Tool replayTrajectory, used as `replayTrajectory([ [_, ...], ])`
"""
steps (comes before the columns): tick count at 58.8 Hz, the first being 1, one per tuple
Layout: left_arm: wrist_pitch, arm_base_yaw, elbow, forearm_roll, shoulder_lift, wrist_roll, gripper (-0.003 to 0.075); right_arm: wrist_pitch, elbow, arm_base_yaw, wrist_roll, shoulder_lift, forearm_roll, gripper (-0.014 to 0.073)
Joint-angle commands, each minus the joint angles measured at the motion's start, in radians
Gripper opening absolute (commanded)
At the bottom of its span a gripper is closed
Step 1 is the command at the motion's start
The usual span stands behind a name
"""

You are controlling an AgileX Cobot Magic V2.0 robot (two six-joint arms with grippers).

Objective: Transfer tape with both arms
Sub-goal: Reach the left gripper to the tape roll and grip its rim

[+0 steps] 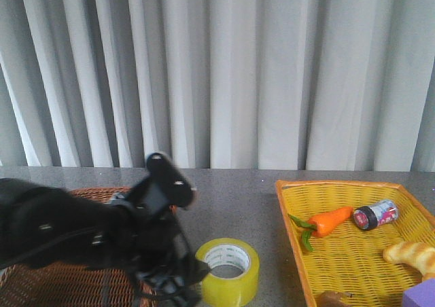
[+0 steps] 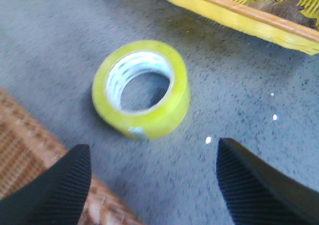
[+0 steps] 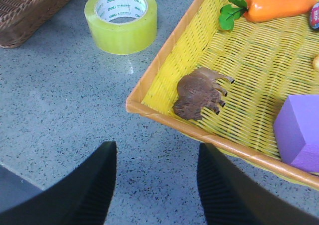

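**One roll of tape on bare table, flanked by two baskets**

One roll of yellow tape (image 1: 228,271) lies flat on the grey table (image 1: 238,198), hole upward, at the near edge of the front view and between the two baskets. Its white printed core shows clearly from the right wrist camera (image 3: 121,19). Nothing is touching it.

Just to its left looms the left arm (image 1: 102,239), black and bulky, reaching in over the brown wicker basket (image 1: 61,280). Its left gripper (image 2: 149,185) hangs just beside the roll with jaws spread wide and nothing between them; the tape (image 2: 141,88) sits a little beyond the black ribbed fingertips (image 2: 55,190), clear of both.

The right gripper (image 3: 157,185) does not appear in the front view. From its own camera its two dark fingers (image 3: 84,190) are parted over bare table with nothing held, just outside the near corner of the yellow basket (image 3: 164,51).

That yellow basket (image 1: 289,215) sits to the right of the tape. At its near end lie a small brown toy animal (image 3: 199,93) and a purple block (image 3: 299,133). Farther back are a toy carrot (image 1: 326,222) with green leaves, a small red-and-silver can (image 1: 375,214) on its side, and a piece of bread (image 1: 411,255) toward the right rim.

Behind everything hangs a pale pleated curtain (image 1: 238,69).
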Motion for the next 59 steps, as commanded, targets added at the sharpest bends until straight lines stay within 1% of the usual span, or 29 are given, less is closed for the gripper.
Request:
replayTrajectory([
  [1,-0.014,-0.029,-0.12,-0.022,0.065,0.012,0.0503,-0.061,-0.024,-0.004,0.0,-0.002,0.0,0.0361],
  [18,0.157,-0.031,-0.388,-0.023,0.313,0.036,0.0503,-0.061,-0.024,-0.004,0.0,-0.002,0.0,0.0361],
  [30,0.229,-0.039,-0.519,-0.023,0.436,0.072,0.0503,-0.061,-0.024,-0.004,0.0,-0.002,0.0,0.0361],
  [41,0.249,-0.043,-0.575,-0.023,0.505,0.072,0.0503,-0.061,-0.024,-0.004,0.0,-0.002,0.0,0.0361],
  [50,0.234,-0.043,-0.576,-0.023,0.539,0.072,0.05,-0.061,-0.024,-0.004,0.0,-0.002,0.0,0.0361],
  [53,0.232,-0.043,-0.576,-0.023,0.547,0.071,0.0488,-0.061,-0.024,-0.004,0.0,-0.002,0.0,0.0361],
  [59,0.221,-0.043,-0.576,-0.023,0.557,0.07,0.0436,-0.061,-0.024,-0.004,0.0,-0.002,0.0,0.0361],
])
